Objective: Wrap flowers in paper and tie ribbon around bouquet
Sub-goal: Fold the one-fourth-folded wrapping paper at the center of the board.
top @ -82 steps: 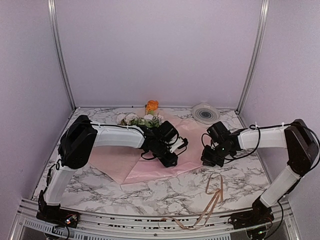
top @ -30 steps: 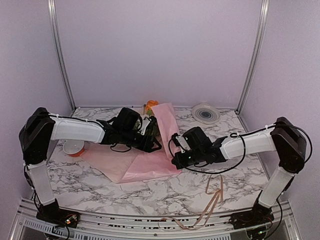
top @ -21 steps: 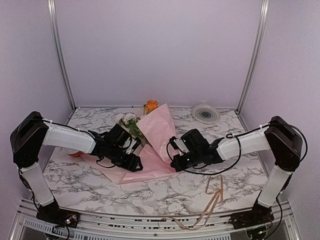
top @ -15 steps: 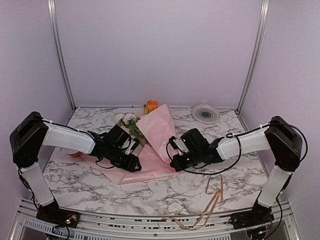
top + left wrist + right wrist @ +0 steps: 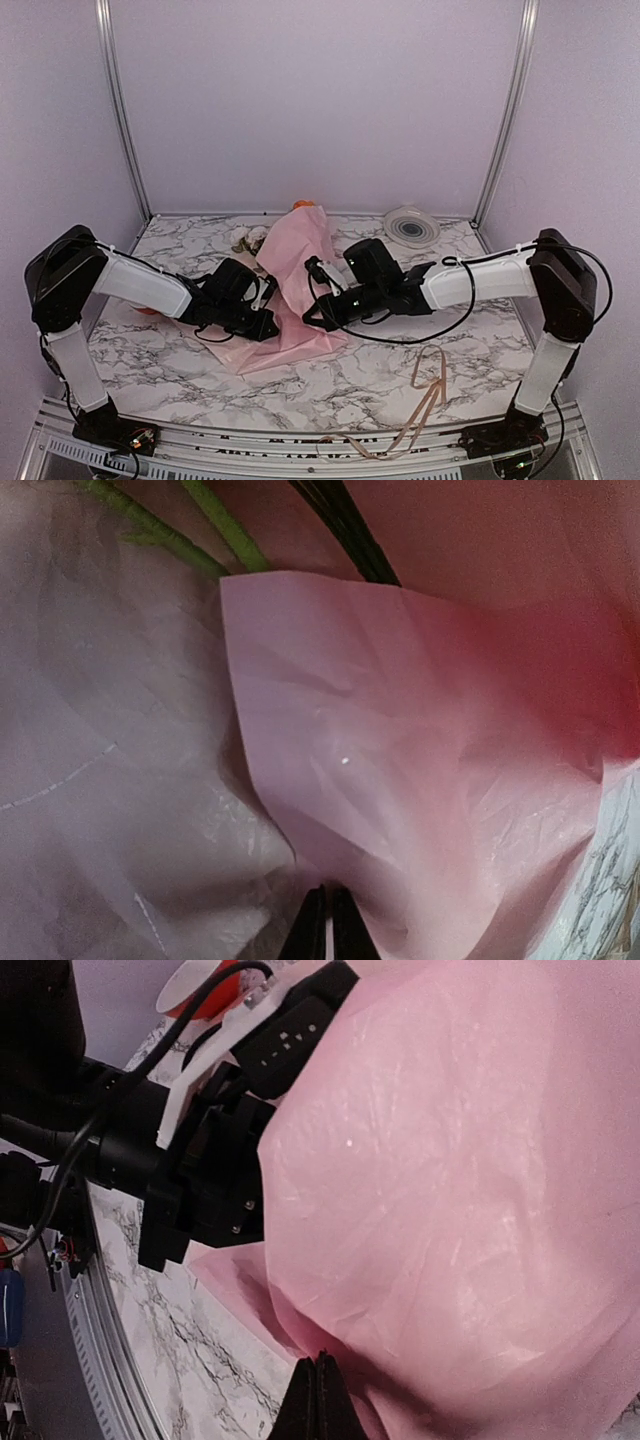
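We are looking into a booth of pale lilac walls point(image 5: 310, 100) framed by aluminium posts point(image 5: 121, 110), floored with a white, grey-veined marble tabletop point(image 5: 180, 365). Left of the paper point(image 5: 297, 262), an orange-rimmed roll point(image 5: 200, 982) is peeking out behind the left arm point(image 5: 140, 285). The left claw point(image 5: 264, 324) is lying low at the paper's near left edge, fingers pressed together and pinching the sheet. The paper is lying mid-tabletop, its right flap standing folded over the flowers point(image 5: 246, 240), whose heads are poking out at its far end. The right claw point(image 5: 312, 314), pressed together, is gripping that raised flap. Right of the paper, a white disc point(image 5: 410, 226) is sitting far back, and the ribbon point(image 5: 428, 392) is trailing nearer, over the front rail point(image 5: 300, 440).
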### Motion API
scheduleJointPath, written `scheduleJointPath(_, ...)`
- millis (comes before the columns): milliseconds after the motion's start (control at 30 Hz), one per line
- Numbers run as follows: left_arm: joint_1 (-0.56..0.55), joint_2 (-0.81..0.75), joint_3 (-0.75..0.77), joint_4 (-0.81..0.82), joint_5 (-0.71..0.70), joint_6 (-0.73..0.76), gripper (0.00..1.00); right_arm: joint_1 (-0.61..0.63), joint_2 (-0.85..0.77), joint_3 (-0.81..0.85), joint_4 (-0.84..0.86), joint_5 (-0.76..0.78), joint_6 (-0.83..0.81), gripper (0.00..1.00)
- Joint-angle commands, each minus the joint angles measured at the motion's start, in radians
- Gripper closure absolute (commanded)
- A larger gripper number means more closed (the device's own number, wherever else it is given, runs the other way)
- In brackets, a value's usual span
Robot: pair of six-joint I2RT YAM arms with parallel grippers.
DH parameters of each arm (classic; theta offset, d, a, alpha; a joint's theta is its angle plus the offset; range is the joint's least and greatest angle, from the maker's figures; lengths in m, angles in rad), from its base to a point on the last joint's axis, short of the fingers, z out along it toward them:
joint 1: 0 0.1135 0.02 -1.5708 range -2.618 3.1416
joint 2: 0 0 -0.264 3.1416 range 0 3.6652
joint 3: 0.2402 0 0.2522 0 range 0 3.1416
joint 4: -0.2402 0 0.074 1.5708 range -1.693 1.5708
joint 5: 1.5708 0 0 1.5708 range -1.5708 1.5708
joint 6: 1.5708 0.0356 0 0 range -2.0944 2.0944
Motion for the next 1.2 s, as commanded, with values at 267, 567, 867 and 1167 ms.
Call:
scheduleJointPath(267, 0.010, -0.032, -0.066, 0.139, -0.084, -0.037, 0.97, -0.006, 0.183, 0.090, -0.002, -0.131, -0.001, 1.00)
scheduleJointPath(567, 0.042, -0.222, -0.124, 0.161, -0.108, -0.001, 0.51, -0.017, 0.209, 0.069, 0.016, -0.119, -0.004, 1.00)
scheduleJointPath(867, 0.135, -0.230, -0.291, 0.546, 0.073, -0.188, 0.32, -0.017, 0.207, 0.083, 0.010, -0.098, -0.015, 1.00)
scheduleJointPath(1167, 0.170, -0.110, -0.202, 0.672, 0.161, -0.279, 0.26, -0.017, 0.201, 0.088, -0.005, -0.081, -0.034, 1.00)
